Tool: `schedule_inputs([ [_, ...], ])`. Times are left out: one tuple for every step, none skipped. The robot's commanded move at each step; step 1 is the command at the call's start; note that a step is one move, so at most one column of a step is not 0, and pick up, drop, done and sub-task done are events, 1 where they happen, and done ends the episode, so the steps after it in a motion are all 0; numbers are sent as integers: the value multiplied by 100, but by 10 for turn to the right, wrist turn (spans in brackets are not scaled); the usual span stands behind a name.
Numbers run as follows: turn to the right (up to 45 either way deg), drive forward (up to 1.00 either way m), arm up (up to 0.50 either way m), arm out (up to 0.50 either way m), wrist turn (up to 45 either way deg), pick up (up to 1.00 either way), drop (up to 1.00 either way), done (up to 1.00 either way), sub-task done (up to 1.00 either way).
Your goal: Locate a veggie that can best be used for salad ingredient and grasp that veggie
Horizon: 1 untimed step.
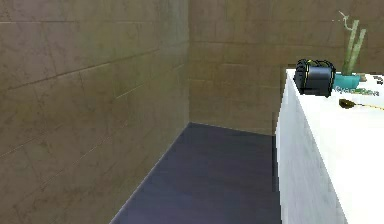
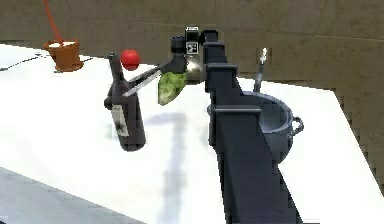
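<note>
In the arm side view, the pale green leafy vegetable, the likeliest salad veggie, sits just above the middle of the frame. It lies directly under the dark gripper at the far end of the dark square arm, with the white bench behind it. Whether the gripper holds the leafy vegetable cannot be told, nor whether the vegetable rests on the bench.

The gripper's thin fingers reach left toward a dark glass bottle, which stands upright just left of the vegetable and crowds that side. A small red round fruit shows just right of the bottle's neck. An orange-brown pot stands well apart in the upper left. To the right of the arm is a grey metal pot with side handles, and a slim grey utensil stands upright above it.

In the forward view, the same white bench fills the right side. At its far end sits a black boxy appliance, and just beside that a teal pot with a green stalked plant. Brown tiled walls and a dark blue-grey floor take up the left.
</note>
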Motion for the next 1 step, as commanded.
schedule_inputs([
  [0,0,0,0,450,0,0,0,0],
])
